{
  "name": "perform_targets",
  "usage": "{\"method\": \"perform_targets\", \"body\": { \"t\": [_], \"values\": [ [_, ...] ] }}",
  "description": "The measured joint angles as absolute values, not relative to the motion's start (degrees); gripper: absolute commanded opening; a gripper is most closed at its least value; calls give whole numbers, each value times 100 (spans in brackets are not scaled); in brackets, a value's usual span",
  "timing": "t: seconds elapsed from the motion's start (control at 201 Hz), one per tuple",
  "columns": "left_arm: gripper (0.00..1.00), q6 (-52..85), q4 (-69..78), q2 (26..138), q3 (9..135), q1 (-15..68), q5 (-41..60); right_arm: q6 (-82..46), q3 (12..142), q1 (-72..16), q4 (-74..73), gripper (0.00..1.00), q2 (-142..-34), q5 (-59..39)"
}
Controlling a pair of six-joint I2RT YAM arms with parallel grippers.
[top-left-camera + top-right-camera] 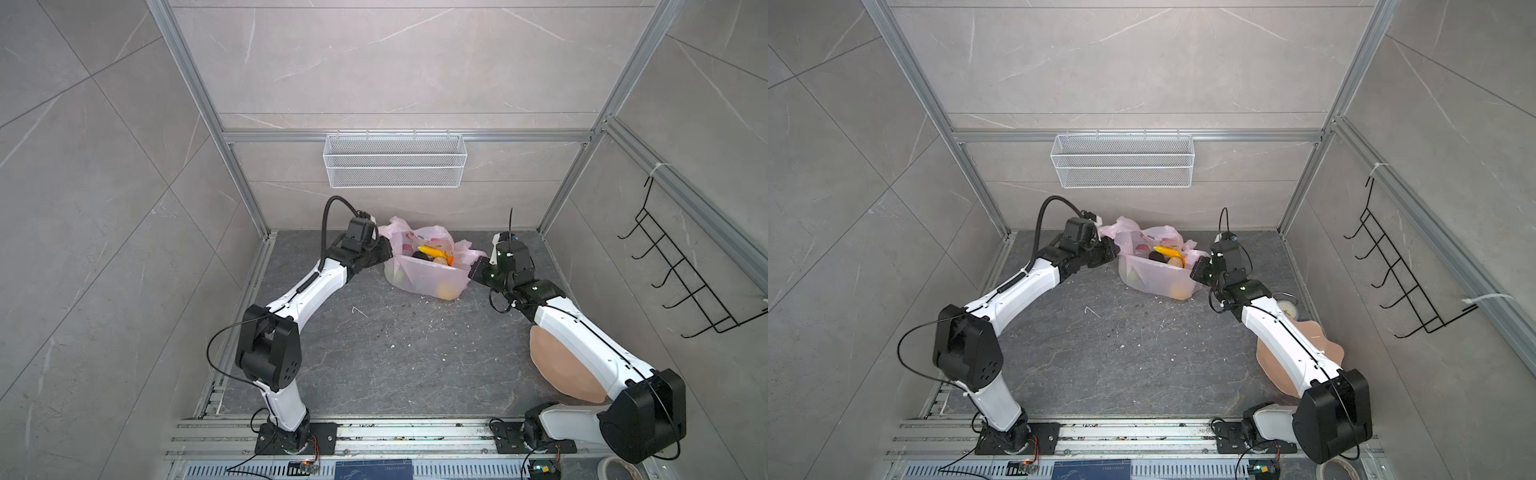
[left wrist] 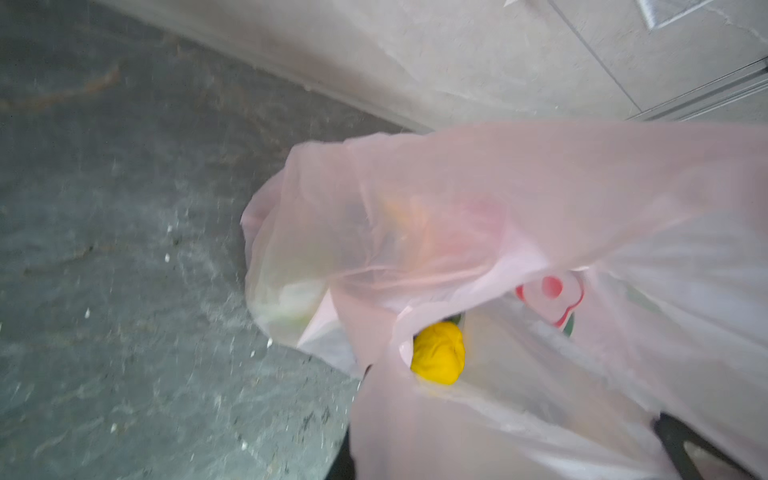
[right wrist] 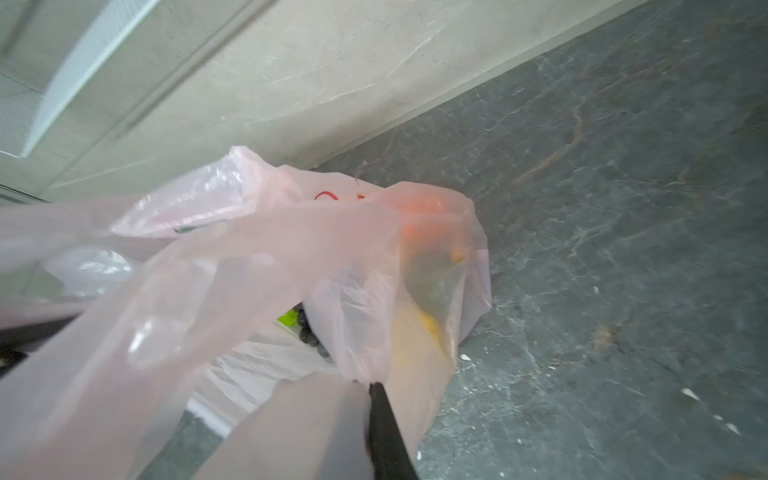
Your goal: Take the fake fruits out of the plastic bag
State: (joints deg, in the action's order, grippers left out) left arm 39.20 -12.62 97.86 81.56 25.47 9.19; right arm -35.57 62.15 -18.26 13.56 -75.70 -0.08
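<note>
The bag sits at the back of the tabletop, near the rear wall, with its mouth pulled wide between the 2 claws. The left claw is closed on the rim at the bag's left side. The right claw is closed on the rim at its right side, and in the right wrist view the film bunches at a black finger.

Inside the open mouth lie a banana, a dark piece and a beige piece, all touching. A lemon shows through the film at the bag's near right corner. The right wrist view also shows grapes down in the bag.

A plate lies well apart at the right, partly under the right arm. A wire basket hangs on the rear wall.
</note>
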Motion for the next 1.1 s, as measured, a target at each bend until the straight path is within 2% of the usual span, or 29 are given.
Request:
{"method": "perform_targets", "body": {
  "t": [0.199,0.358,0.547,0.652,0.786,0.936,1.015,1.105],
  "values": [
    [3,4469,-480,8621,6790,2440,1243,-4027,5398,-1704,576,4,-7179,-939],
    [12,4908,-56,8060,5898,2423,1319,-4510,4298,-1691,-49,4,-6770,-1341],
    [27,5098,-176,9150,6051,2058,1662,-5002,3581,-1564,-805,0,-7297,-1601],
    [43,5048,-454,9686,6313,1966,1658,-5153,3544,-1498,-1162,0,-7865,-1765],
    [49,4960,-1015,9651,6416,1970,1374,-5192,3551,-1487,-1273,0,-8160,-1809],
    [65,4928,-1570,9325,6335,2163,871,-5183,3551,-1492,-1326,1,-8259,-1824],
    [71,4925,-1959,8718,6058,2543,327,-5129,3551,-1553,-1339,1,-8259,-1804],
    [72,4984,-2377,7832,5784,3262,-355,-5089,3555,-1710,-1354,1,-8259,-1769]
  ]
}}
